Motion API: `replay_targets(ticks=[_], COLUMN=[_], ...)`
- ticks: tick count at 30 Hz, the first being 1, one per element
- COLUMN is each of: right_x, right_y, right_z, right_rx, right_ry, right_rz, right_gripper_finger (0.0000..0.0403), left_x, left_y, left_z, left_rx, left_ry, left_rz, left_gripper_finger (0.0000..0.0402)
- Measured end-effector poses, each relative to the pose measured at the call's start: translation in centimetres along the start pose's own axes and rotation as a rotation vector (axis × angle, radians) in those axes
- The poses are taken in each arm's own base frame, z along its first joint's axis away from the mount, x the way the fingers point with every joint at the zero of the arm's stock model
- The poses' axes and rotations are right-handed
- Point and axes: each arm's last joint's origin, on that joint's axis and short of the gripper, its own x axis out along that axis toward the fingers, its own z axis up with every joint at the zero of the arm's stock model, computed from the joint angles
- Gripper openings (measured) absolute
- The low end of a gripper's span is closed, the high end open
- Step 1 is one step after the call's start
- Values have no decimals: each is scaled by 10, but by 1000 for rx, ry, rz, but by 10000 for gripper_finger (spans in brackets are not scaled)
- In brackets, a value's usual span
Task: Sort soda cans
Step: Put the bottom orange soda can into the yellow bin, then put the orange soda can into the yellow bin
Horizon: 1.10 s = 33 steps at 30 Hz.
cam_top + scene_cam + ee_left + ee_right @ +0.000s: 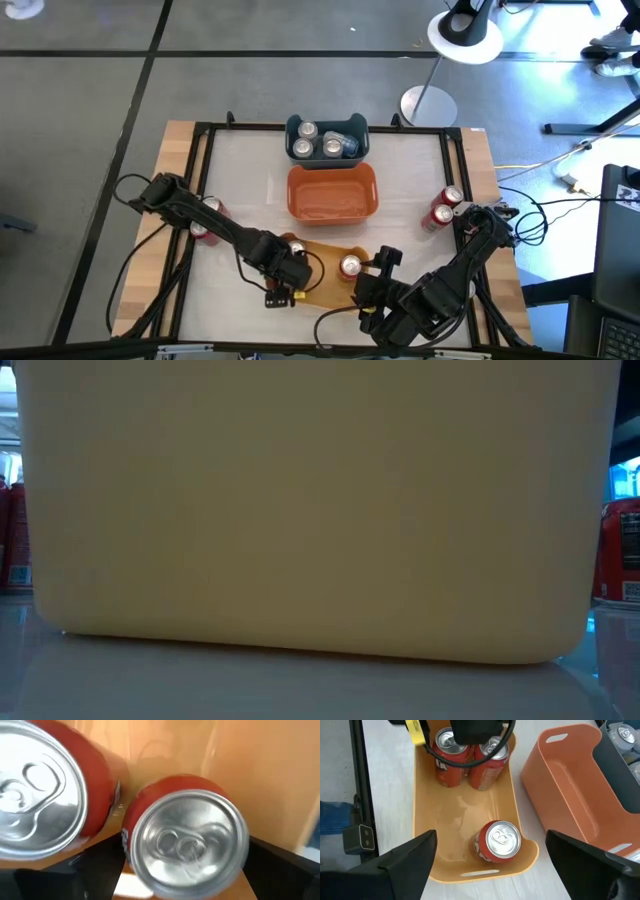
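Three cans: upright in yellow bin (507, 827), one alone (498, 840)
Right gripper (490, 862): wide open, empty, above lone can
Left gripper (285, 272): over the pair (470, 757), open

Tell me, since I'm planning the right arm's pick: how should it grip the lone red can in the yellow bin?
Grip the upright red soda can across its round body, coming straight down; the open right gripper is still well above it, and the shallow yellow plastic bin leaves room around it.

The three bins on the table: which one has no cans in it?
The orange bin in the middle is empty. The dark blue bin behind it holds silver-topped cans, and the yellow bin nearest the arms holds three red cans.
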Motion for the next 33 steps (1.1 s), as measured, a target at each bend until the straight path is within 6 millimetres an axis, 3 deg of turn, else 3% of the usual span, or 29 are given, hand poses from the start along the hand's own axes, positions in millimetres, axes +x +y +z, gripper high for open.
replay_targets(ticks=[7, 11, 21, 25, 33], right_x=[0, 2, 36, 60, 93], right_y=[0, -1, -17, -21, -28], right_z=[0, 2, 20, 18, 8], right_rx=[-11, -6, 3, -5, 2], right_ry=[6, 14, 123, 190, 285], right_rz=[4, 8, 61, 56, 22], right_gripper_finger=[372, 372, 372, 372, 372], left_x=[-43, -72, -132, -140, -133], left_y=[2, 8, 20, 29, 78], left_z=[-5, -17, -93, -124, -182], left_rx=[20, -65, -233, -318, -587], left_ry=[-54, -84, -110, -167, -202], left_rz=[-30, -12, 306, 269, 249], left_gripper_finger=[351, 351, 351, 351, 351])
